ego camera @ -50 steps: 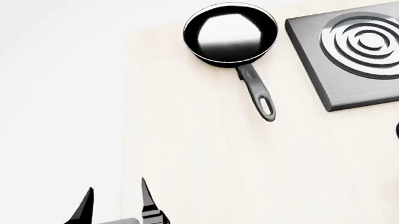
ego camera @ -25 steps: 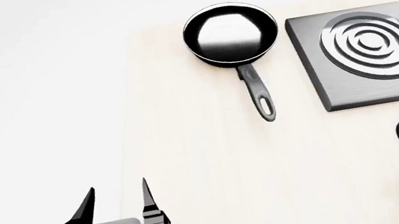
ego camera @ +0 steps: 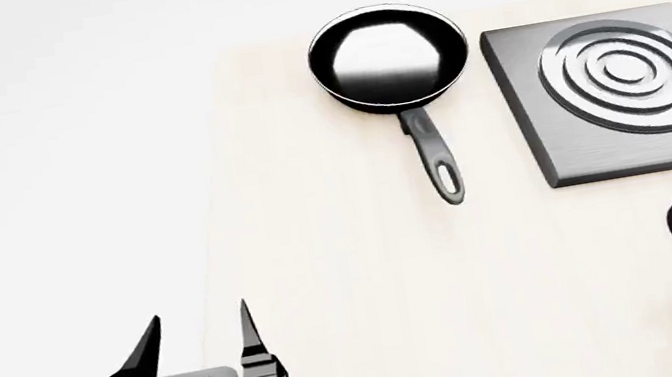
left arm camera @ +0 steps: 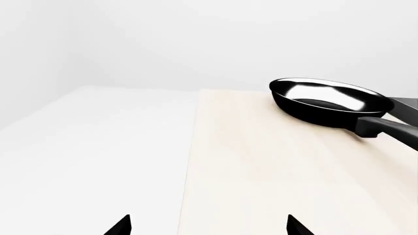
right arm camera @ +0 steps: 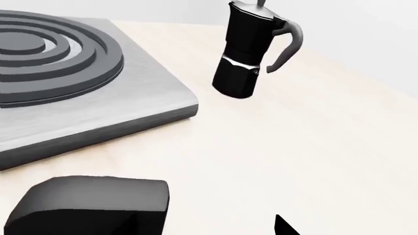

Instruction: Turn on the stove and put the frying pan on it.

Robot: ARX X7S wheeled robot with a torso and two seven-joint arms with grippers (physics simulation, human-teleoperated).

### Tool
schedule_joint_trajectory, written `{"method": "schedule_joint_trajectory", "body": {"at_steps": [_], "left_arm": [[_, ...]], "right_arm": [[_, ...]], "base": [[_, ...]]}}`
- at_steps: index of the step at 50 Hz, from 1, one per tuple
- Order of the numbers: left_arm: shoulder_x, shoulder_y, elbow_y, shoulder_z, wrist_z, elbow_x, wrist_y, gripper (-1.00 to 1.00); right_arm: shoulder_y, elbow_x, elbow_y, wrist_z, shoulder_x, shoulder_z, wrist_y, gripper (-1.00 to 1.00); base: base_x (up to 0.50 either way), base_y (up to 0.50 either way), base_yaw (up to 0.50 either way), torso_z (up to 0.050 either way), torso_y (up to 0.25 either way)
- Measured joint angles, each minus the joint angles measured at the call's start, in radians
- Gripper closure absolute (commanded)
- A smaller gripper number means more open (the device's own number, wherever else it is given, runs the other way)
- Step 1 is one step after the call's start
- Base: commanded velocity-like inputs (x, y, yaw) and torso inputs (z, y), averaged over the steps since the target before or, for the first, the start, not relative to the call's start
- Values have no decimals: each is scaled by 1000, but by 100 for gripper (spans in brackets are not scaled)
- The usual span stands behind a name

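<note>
Frying pan point(ego camera: 388, 56) sits on the desk point(ego camera: 323, 282), far ahead and to the right of the left claw point(ego camera: 195, 347), handle toward the robot. Stove point(ego camera: 618, 90) lies just right of the pan, ahead of the right claw point(right arm camera: 216, 220). Moka pot point(right arm camera: 250, 50) stands beyond the stove's corner.

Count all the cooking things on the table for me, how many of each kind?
frying pan: 1
stove: 1
moka pot: 1
Total: 3
</note>
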Motion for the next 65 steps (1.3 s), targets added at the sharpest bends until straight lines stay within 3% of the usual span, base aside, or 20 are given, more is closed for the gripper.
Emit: {"method": "schedule_joint_trajectory", "body": {"at_steps": [45, 65], "left_arm": [[-6, -7, -12, 14, -8, -8, 4, -100], [-11, -5, -6, 19, -15, -9, 5, -100]], "right_arm": [[82, -14, 61, -22, 27, -30, 14, -100], [-139, 103, -267, 45, 28, 89, 124, -100]], "base": [[0, 0, 0, 0, 0], [0, 0, 0, 0, 0]]}}
